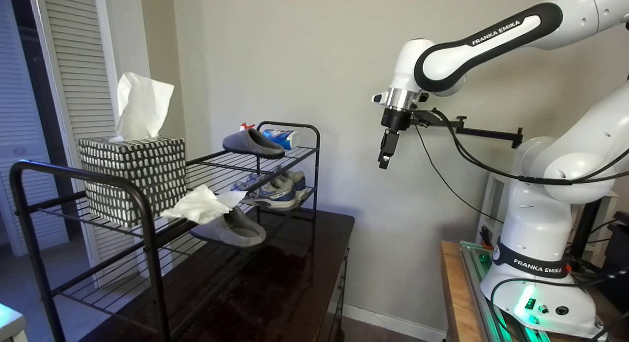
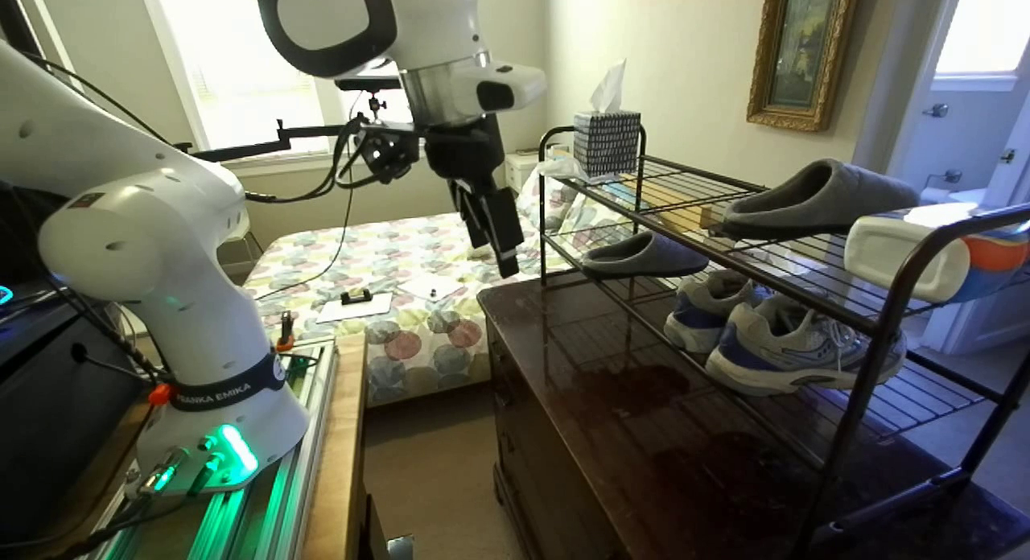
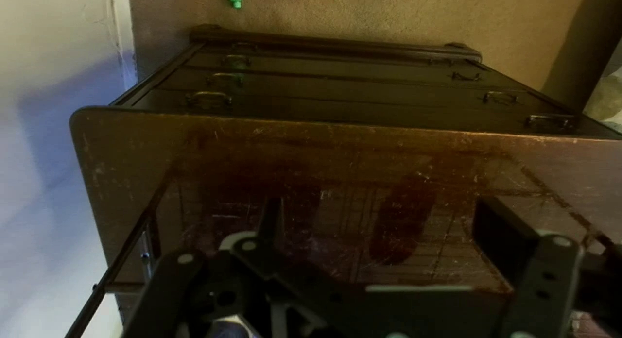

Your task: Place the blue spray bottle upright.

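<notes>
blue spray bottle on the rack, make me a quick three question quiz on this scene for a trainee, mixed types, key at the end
1. Multiple choice: how does the blue spray bottle rest on the wire rack?
a) upright
b) on its side
c) upside down

2. True or false: the gripper is open and holds nothing.

3. Short answer: which piece of footwear lies right beside the bottle?

Key:
1. b
2. True
3. A grey slipper
</notes>
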You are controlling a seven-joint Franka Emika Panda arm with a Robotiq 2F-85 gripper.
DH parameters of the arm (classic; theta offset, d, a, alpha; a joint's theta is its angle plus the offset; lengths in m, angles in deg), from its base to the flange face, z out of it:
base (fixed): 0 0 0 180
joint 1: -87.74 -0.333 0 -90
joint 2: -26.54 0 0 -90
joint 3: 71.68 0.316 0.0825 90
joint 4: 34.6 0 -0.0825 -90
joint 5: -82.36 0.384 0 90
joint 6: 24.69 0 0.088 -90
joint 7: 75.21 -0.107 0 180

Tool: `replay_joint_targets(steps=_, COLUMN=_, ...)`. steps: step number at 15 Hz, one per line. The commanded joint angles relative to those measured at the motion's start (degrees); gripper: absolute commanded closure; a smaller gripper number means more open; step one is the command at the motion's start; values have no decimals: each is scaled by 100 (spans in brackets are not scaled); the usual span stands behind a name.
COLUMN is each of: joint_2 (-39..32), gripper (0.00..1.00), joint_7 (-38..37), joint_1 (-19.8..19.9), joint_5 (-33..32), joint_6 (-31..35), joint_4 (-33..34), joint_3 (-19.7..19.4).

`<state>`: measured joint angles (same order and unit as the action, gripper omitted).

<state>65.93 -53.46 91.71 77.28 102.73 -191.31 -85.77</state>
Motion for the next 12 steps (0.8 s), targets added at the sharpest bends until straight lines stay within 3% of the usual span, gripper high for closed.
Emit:
replay_joint_targets(steps=1, joint_2=-587, gripper=0, joint_7=8, joint_1=35, joint_5=-285, joint_6=311, joint_4=689, joint_3=193)
replay_joint_targets(steps=12, joint_2=-2659, gripper=0, joint_7=901, joint_1=-169, joint_5=-829, joint_6=1184, joint_4=3176, joint_3=350)
